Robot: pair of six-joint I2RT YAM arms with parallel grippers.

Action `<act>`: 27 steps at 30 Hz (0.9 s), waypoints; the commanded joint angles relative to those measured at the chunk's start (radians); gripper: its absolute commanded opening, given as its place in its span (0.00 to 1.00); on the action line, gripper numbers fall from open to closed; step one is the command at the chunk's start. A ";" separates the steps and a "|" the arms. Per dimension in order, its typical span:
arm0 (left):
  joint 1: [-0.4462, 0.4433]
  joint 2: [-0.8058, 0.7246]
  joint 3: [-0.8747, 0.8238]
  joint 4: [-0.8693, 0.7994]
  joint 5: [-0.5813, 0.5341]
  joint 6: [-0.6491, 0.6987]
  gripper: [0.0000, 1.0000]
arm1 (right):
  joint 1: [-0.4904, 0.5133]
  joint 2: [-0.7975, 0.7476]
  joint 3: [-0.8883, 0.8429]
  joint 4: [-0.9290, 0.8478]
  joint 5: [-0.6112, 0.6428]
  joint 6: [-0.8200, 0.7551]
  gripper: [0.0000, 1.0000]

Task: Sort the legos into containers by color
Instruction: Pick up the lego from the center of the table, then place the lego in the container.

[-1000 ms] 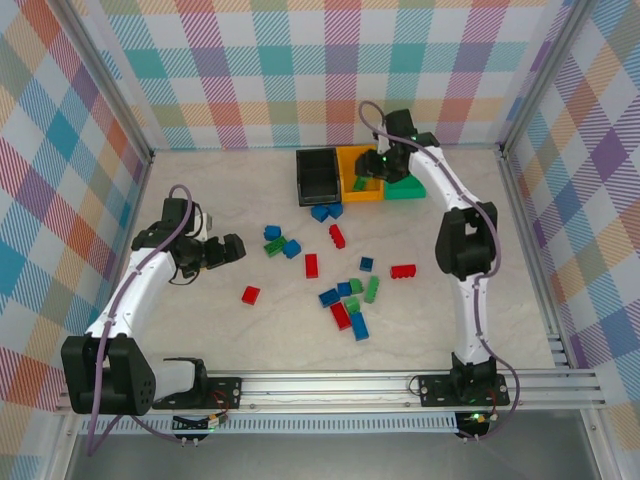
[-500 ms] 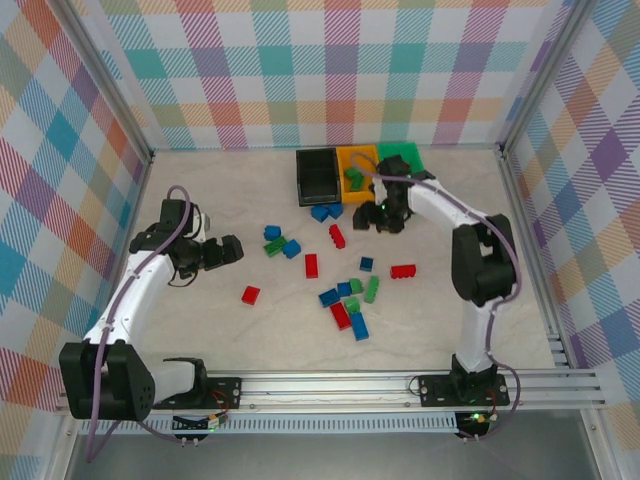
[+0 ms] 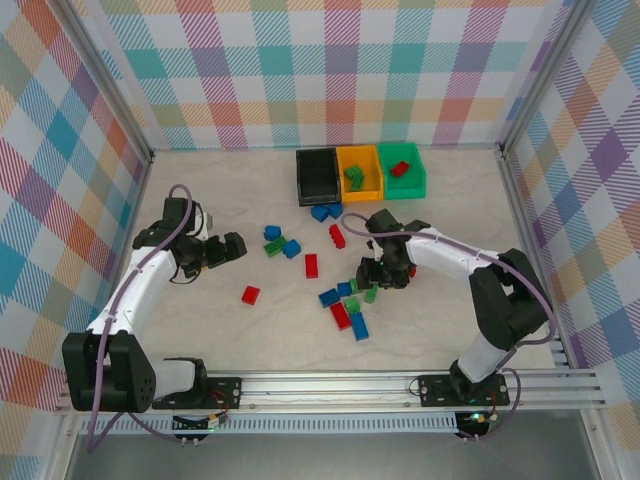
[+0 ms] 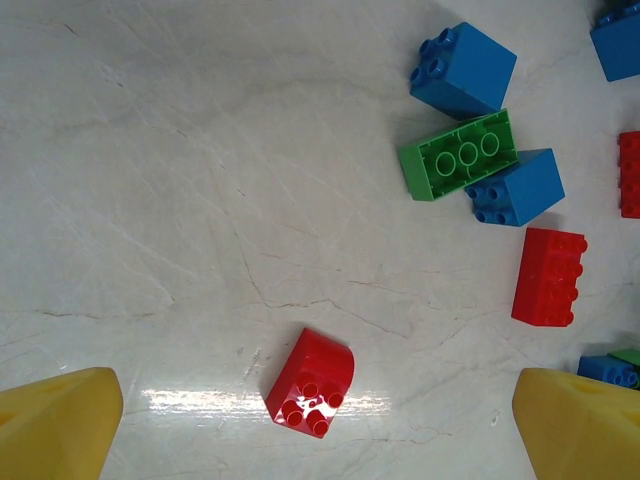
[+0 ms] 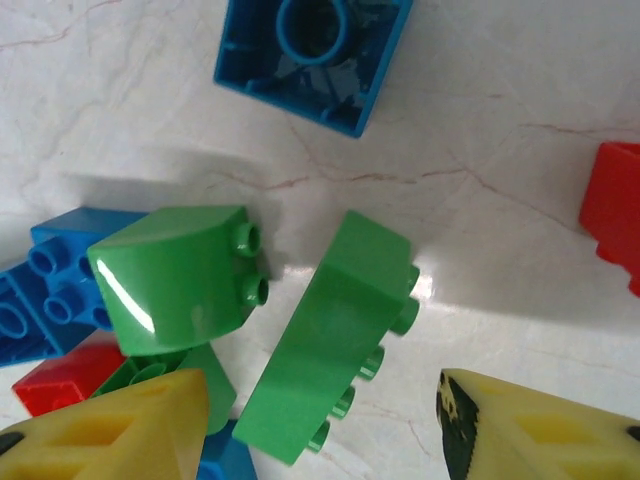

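Small studded plastic bricks (image 3: pixel 250 295) lie mid-tabletop (image 3: pixel 200 330), with three rectangular bins at upper centre.
At centre, the right end effector (image 3: pixel 385 275), fingers apart, straddles a long green brick (image 5: pixel 330 350). At left, the left end effector (image 3: pixel 225 250) gapes wide. Beyond stand the black plastic bin (image 3: pixel 301 178), the orange-yellow bin (image 3: pixel 360 195) holding a green brick (image 3: pixel 353 177), and the green bin (image 3: pixel 405 190) holding a red brick (image 3: pixel 400 168).

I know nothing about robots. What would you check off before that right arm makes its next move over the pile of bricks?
1. Open right tool straddles the long green brick: ok.
2. Clear space beside it: not ok, a curved green brick crowds one side.
3. Room in the orange bin, which holds green: ok.
4. Idle left tool open, well away: ok.
5. Low enough to grip: cannot tell.
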 commanded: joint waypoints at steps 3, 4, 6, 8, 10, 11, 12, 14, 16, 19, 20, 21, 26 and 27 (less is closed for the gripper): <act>-0.004 -0.033 -0.007 0.001 0.012 -0.013 1.00 | 0.018 0.105 0.044 0.025 0.003 0.011 0.54; -0.005 -0.038 -0.008 -0.002 0.004 -0.012 1.00 | 0.020 0.115 0.046 0.034 0.001 0.012 0.44; -0.005 -0.045 -0.009 -0.009 -0.010 -0.010 1.00 | 0.020 0.124 0.045 0.043 -0.002 0.014 0.30; -0.005 -0.052 -0.004 -0.022 -0.021 -0.002 1.00 | 0.020 0.119 0.044 0.043 -0.002 0.015 0.21; -0.005 -0.058 0.002 -0.035 -0.040 0.008 1.00 | 0.020 0.100 0.049 0.033 -0.002 0.011 0.17; -0.005 -0.061 0.003 -0.042 -0.047 0.012 1.00 | 0.020 0.088 0.052 0.027 -0.002 0.008 0.15; -0.004 -0.069 0.004 -0.047 -0.056 0.018 1.00 | 0.020 0.072 0.058 0.021 -0.001 0.006 0.14; -0.005 -0.082 0.004 -0.056 -0.073 0.027 1.00 | 0.019 0.049 0.083 0.006 0.004 -0.001 0.14; -0.005 -0.097 0.002 -0.065 -0.092 0.035 1.00 | 0.016 0.031 0.124 -0.007 0.008 -0.009 0.13; -0.006 -0.110 -0.002 -0.073 -0.101 0.040 1.00 | 0.005 0.025 0.199 -0.022 0.010 -0.027 0.13; -0.005 -0.112 -0.005 -0.075 -0.097 0.040 1.00 | -0.001 0.023 0.222 -0.023 0.009 -0.032 0.13; -0.005 -0.115 -0.005 -0.077 -0.094 0.041 1.00 | -0.010 0.023 0.246 -0.022 0.004 -0.037 0.13; -0.005 -0.147 -0.022 -0.092 -0.084 0.038 1.00 | -0.071 0.044 0.356 0.019 -0.046 -0.042 0.13; -0.004 -0.157 -0.029 -0.098 -0.085 0.039 1.00 | -0.081 0.054 0.384 0.023 -0.052 -0.043 0.13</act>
